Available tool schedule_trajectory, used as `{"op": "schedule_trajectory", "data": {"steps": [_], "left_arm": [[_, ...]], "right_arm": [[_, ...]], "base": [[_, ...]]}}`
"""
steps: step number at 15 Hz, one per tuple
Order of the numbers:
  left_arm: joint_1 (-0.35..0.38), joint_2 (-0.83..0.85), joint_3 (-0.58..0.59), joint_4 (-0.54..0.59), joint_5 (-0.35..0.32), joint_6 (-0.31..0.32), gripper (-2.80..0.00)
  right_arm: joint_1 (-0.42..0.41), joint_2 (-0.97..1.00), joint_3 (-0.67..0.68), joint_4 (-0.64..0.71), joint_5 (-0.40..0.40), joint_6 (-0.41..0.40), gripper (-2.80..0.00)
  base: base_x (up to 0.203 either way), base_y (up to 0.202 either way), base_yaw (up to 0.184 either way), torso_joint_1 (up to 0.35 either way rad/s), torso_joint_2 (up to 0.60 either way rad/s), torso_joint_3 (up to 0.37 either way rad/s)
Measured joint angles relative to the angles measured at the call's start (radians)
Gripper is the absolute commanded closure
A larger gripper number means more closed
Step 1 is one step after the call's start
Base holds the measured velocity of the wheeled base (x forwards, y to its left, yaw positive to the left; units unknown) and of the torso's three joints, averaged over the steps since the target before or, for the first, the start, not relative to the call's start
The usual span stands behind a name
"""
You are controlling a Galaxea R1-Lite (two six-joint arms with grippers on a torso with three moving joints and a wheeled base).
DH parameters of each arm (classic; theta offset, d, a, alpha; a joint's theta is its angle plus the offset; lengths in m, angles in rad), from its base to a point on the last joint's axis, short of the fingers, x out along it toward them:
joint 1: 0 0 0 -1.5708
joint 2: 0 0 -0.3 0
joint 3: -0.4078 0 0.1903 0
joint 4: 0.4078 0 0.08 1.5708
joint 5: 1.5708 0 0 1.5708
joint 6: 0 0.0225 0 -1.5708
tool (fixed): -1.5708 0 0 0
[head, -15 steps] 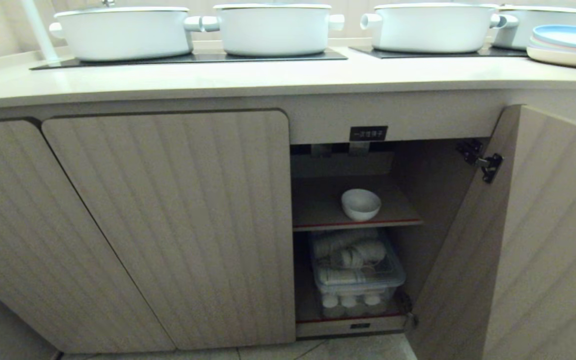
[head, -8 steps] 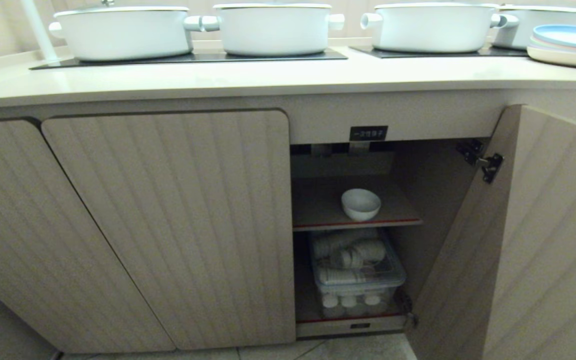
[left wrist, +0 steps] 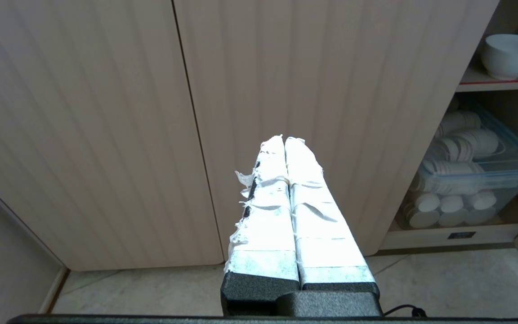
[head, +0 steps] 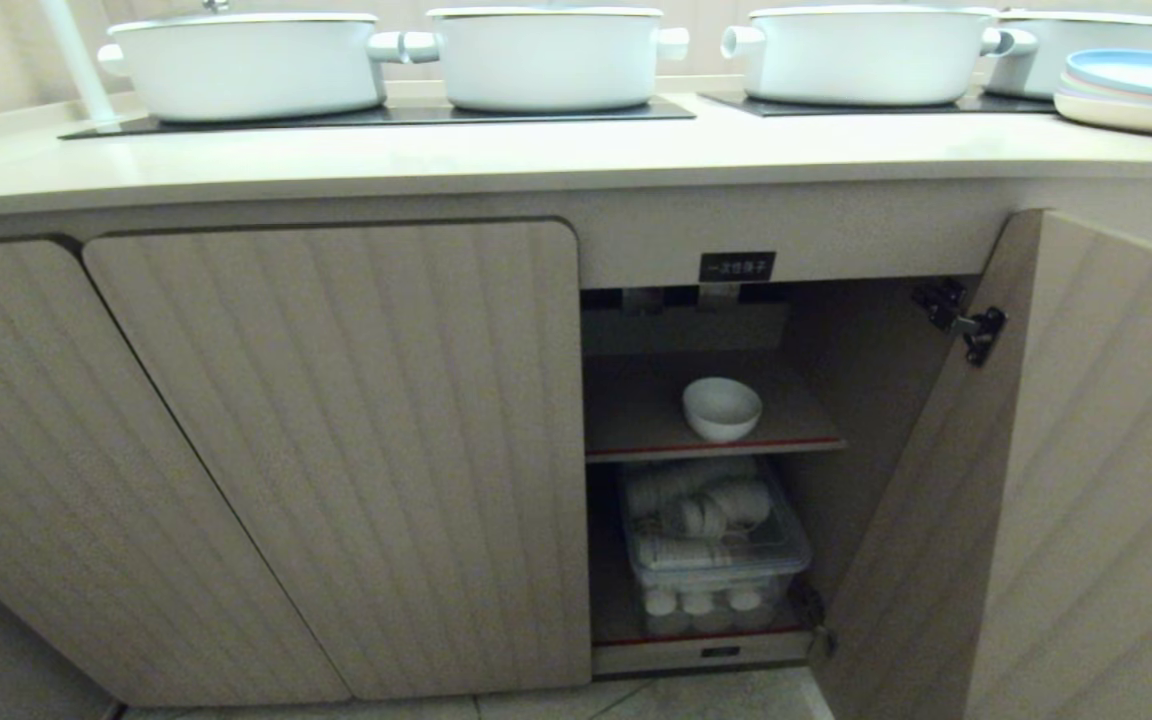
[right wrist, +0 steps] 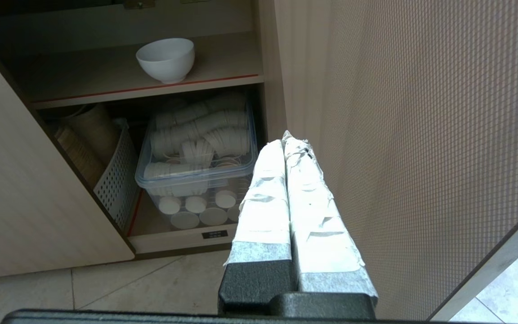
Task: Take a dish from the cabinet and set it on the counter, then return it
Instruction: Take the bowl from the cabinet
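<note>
Here we see one dish (head: 722, 408) upright on the red-edged upper shelf (head: 636, 420) of the open cabinet (head: 336, 450), well apart from both grippers. Below it, one clear bin (head: 716, 560) holds white cups too jumbled to count. On the tabletop (head: 436, 155) four white pots (head: 546, 58) stand, tops cut off. The left gripper (left wrist: 284, 140) and right gripper (right wrist: 284, 138) have their fingers pressed together, empty.

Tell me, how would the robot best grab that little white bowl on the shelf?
Probably by the rim, coming in from the open front of the cabinet. The bowl stands upright, mouth up, near the red shelf edge; one finger could slip inside, one outside its thin wall.
</note>
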Motion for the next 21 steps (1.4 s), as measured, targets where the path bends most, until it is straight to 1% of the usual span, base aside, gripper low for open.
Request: {"op": "schedule_trajectory", "data": {"steps": [6, 15, 21], "left_arm": [[0.0, 0.0, 0.0, -0.001, 0.0, 0.0, 0.0], [0.0, 0.0, 0.0, 0.0, 0.0, 0.0, 0.0], [0.0, 0.0, 0.0, 0.001, 0.0, 0.0, 0.0]], "right_arm": [[0.0, 0.0, 0.0, 0.001, 0.0, 0.0, 0.0], [0.0, 0.0, 0.0, 0.0, 0.0, 0.0, 0.0], [0.0, 0.0, 0.0, 0.0, 0.0, 0.0, 0.0]], "base": [[0.001, 0.017, 0.0, 0.0, 0.0, 0.001], [0.0, 0.178, -0.001, 0.0, 0.0, 0.002], [0.0, 0.011, 0.0, 0.001, 0.0, 0.0]]}}
